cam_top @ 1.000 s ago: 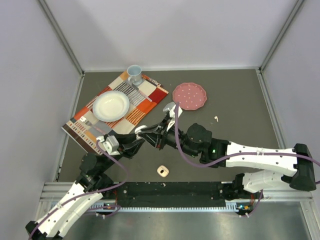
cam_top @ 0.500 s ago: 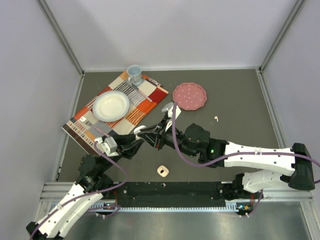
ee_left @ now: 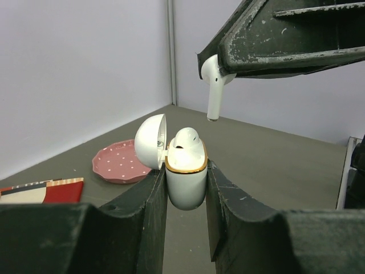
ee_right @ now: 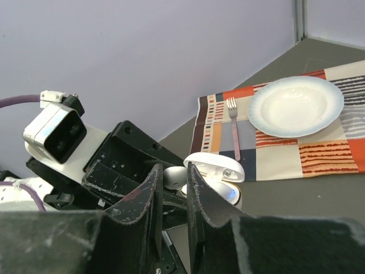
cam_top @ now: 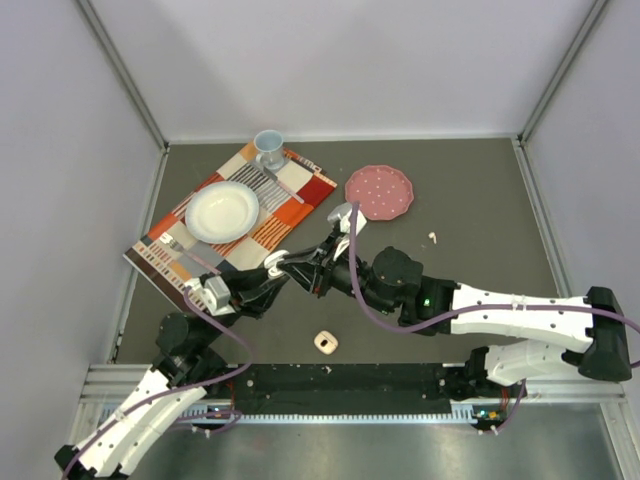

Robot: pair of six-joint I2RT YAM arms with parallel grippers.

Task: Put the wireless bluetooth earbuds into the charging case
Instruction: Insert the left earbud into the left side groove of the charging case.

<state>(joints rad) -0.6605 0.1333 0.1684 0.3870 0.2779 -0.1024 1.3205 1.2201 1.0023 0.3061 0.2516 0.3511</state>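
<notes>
My left gripper point(ee_left: 186, 174) is shut on a white charging case point(ee_left: 186, 184) with a gold rim and holds it upright, lid open to the left. One whitish earbud point(ee_left: 186, 139) sits in the case. My right gripper point(ee_right: 173, 178) is shut on a second earbud point(ee_left: 215, 90), stem down, just above and right of the case opening and apart from it. The right wrist view shows this earbud point(ee_right: 174, 177) between my fingers beside the open case point(ee_right: 221, 176). In the top view the two grippers meet mid-table, left point(cam_top: 272, 270) and right point(cam_top: 306, 268). Another earbud point(cam_top: 433, 237) lies on the table at the right.
A small peach square case point(cam_top: 325, 342) lies near the front edge. A pink dotted plate point(cam_top: 379, 191) is behind the grippers. A striped placemat point(cam_top: 300, 190) at back left carries a white bowl point(cam_top: 222, 210), a fork point(ee_right: 234, 128) and a blue cup point(cam_top: 268, 148).
The right arm shifted slightly left, then back. The left wrist edged a little toward the left. Both grippers kept their holds.
</notes>
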